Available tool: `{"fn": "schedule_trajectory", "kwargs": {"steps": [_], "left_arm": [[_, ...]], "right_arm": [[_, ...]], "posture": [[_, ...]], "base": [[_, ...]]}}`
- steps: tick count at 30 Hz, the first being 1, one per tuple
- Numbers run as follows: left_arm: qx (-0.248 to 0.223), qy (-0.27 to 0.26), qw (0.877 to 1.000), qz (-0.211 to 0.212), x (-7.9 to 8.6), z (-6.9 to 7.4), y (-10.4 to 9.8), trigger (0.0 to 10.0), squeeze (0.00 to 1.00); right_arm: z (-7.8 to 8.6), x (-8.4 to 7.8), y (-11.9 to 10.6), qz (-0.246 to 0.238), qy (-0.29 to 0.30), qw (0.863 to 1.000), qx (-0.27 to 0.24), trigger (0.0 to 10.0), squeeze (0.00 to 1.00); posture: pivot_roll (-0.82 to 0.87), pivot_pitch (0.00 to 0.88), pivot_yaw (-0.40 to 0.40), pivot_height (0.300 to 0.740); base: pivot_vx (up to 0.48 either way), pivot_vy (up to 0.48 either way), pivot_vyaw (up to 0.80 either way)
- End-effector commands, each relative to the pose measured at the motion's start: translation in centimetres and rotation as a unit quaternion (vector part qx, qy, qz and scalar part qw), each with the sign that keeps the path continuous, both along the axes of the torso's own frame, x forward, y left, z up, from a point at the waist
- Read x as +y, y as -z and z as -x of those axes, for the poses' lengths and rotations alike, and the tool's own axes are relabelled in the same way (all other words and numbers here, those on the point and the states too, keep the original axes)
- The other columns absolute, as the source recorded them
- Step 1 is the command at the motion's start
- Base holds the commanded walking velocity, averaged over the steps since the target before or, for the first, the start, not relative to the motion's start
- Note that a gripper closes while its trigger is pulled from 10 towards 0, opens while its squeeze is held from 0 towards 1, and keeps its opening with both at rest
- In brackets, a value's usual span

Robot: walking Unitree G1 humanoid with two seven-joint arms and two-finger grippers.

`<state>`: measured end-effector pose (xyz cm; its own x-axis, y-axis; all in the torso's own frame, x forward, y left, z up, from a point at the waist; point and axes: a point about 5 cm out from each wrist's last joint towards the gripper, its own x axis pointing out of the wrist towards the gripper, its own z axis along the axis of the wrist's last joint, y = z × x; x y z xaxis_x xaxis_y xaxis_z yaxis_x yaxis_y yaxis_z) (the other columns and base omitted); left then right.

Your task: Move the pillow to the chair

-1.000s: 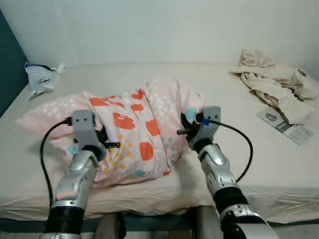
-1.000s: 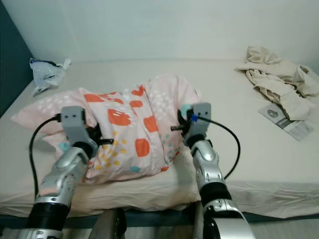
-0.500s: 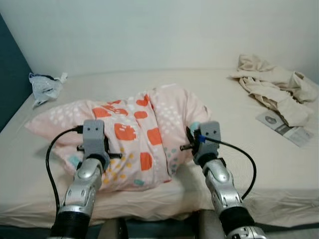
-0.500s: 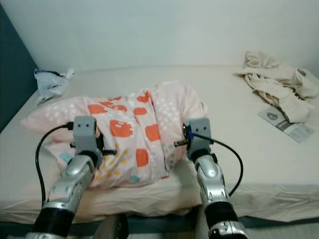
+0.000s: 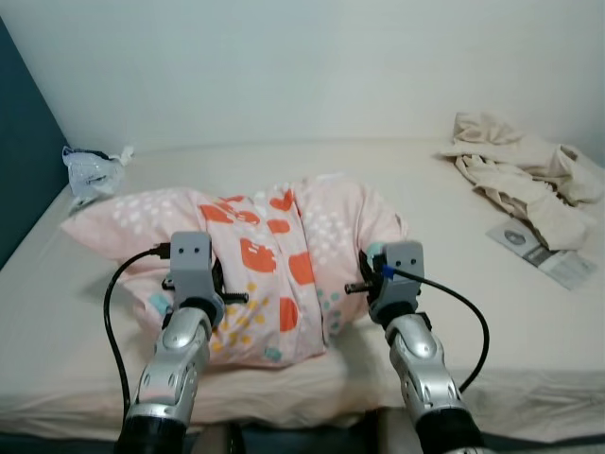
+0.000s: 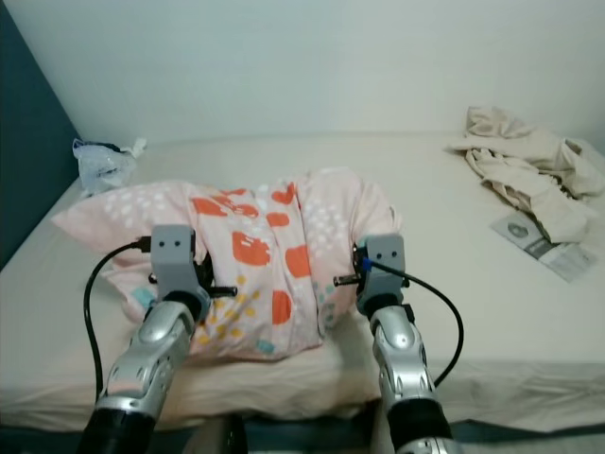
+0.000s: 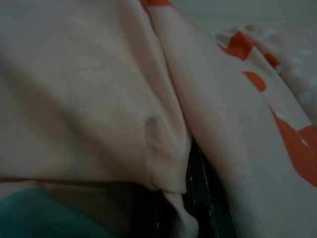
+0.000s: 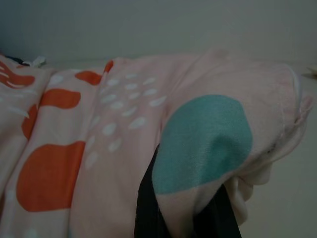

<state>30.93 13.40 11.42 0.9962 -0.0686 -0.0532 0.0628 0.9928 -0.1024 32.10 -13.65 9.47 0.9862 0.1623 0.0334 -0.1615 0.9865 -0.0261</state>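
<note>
A pink pillow (image 5: 274, 255) with orange, teal, white and yellow spots lies crumpled on the beige bed (image 5: 284, 397), near its front edge. My left gripper (image 5: 210, 286) presses into the pillow's left side. My right gripper (image 5: 371, 274) is at its right side. In the left wrist view, pink cloth (image 7: 163, 148) is bunched against a black finger (image 7: 200, 198). In the right wrist view, a fold with a teal spot (image 8: 203, 139) is pinched between the black fingers (image 8: 146, 208). Both grippers are shut on the pillow's cover.
A heap of beige clothes (image 5: 520, 175) and a printed leaflet (image 5: 548, 253) lie at the bed's right. A crumpled plastic bag (image 5: 90, 170) sits at the back left by a dark teal wall (image 5: 19, 161). A white wall runs behind the bed.
The whole view has shifted as the camera moved. Both grippers keep their hold on the pillow, which seems drawn slightly right and up relative to the plastic bag.
</note>
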Motion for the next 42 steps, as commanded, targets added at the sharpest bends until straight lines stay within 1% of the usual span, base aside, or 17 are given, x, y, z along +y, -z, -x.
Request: {"fn": "schedule_trajectory", "kwargs": {"steps": [1,3,6,7,8,10,15,19,24,26,32,33,35,37,38,41,42], "left_arm": [[-0.024,0.036,0.999,-0.001,-1.5,0.2,-0.8,10.0,0.00],[-0.032,0.033,0.999,-0.005,-1.4,0.2,-0.9,10.0,0.00],[-0.032,0.029,0.999,0.006,-1.2,0.1,-1.0,10.0,0.00],[-0.026,0.019,0.999,0.028,-1.0,0.1,-1.0,10.0,0.00],[-0.023,0.014,0.999,0.039,-0.9,0.1,-1.0,10.0,0.00],[-0.024,0.012,0.999,0.042,-0.8,0.1,-1.1,10.0,0.00],[-0.019,0.026,0.999,0.029,-0.7,0.0,-0.8,10.0,0.00],[-0.013,0.035,0.999,0.011,-0.2,0.2,-0.3,10.0,0.00],[-0.012,0.031,0.999,0.007,0.4,0.3,-0.2,10.0,0.00],[-0.015,0.027,0.999,0.017,0.7,0.2,-0.5,10.0,0.00],[-0.027,0.033,0.999,0.020,0.6,-0.1,-1.2,10.0,0.00],[-0.029,0.037,0.999,0.019,0.5,-0.1,-1.2,10.0,0.00],[-0.024,0.047,0.999,0.012,0.3,-0.1,-1.0,10.0,0.00],[-0.009,0.060,0.998,0.018,0.0,0.1,-0.3,10.0,0.00],[-0.009,0.060,0.998,0.018,0.0,0.1,-0.3,10.0,0.00],[0.013,0.060,0.998,0.011,0.0,0.5,1.0,10.0,0.00],[0.029,0.058,0.998,0.001,0.1,0.6,1.5,10.0,0.00]], "right_arm": [[0.1,1.2,-0.6,-0.003,-0.022,1.000,-0.011,10.0,0.00],[0.1,1.2,-0.6,-0.003,-0.023,1.000,-0.009,10.0,0.00],[0.1,1.4,-0.7,-0.001,-0.025,1.000,-0.009,10.0,0.00],[0.2,1.4,-0.7,-0.001,-0.026,1.000,-0.009,10.0,0.00],[0.2,1.4,-0.7,-0.001,-0.025,1.000,-0.008,10.0,0.00],[0.2,1.4,-0.7,-0.001,-0.026,1.000,-0.007,10.0,0.00],[0.4,1.3,-0.6,-0.003,-0.025,1.000,-0.002,10.0,0.00],[0.7,1.3,-0.6,-0.003,-0.027,1.000,0.001,10.0,0.00],[0.7,1.1,-0.6,-0.003,-0.026,1.000,0.003,10.0,0.00],[0.8,0.8,-0.6,-0.004,-0.024,1.000,0.005,10.0,0.00],[0.7,0.6,-0.5,0.006,-0.024,1.000,0.008,10.0,0.00],[0.7,0.6,-0.4,0.006,-0.024,1.000,0.011,10.0,0.00],[0.8,0.9,0.6,0.003,-0.040,0.998,0.041,10.0,0.00],[1.0,1.0,1.6,0.026,-0.050,0.996,0.066,10.0,0.00],[1.0,1.0,1.6,0.026,-0.050,0.996,0.066,10.0,0.00],[1.5,0.7,3.1,0.036,-0.058,0.992,0.102,10.0,0.00],[1.7,0.7,3.4,0.037,-0.061,0.991,0.114,10.0,0.00]], "posture": [[0.02,0.011,0.022,0.646],[0.02,0.011,0.022,0.656],[0.02,0.011,0.022,0.671],[0.02,0.013,0.023,0.681],[0.02,0.013,0.023,0.686],[0.02,0.013,0.024,0.691],[0.01,0.016,0.023,0.716],[0.00,0.015,0.031,0.736],[0.00,0.009,0.032,0.740],[0.00,0.007,0.030,0.740],[0.00,0.000,0.031,0.740],[0.00,0.000,0.033,0.740],[0.00,0.000,0.033,0.740],[-0.01,0.000,0.038,0.740],[-0.01,0.000,0.038,0.740],[-0.01,0.000,0.041,0.740],[-0.01,0.000,0.040,0.740]], "base": [[0.000,0.000,0.00],[0.000,0.000,0.00],[0.000,0.000,0.00],[0.000,0.000,0.00],[0.000,0.000,0.00],[0.000,0.000,0.00],[0.000,0.000,0.00],[0.000,0.000,0.00],[0.000,0.000,0.00],[0.000,0.000,0.00],[0.000,0.000,0.00],[0.000,0.000,0.00],[0.000,0.000,0.00],[0.000,0.000,0.00],[0.000,0.000,0.00],[0.000,0.000,0.00],[0.000,0.000,0.00]]}}
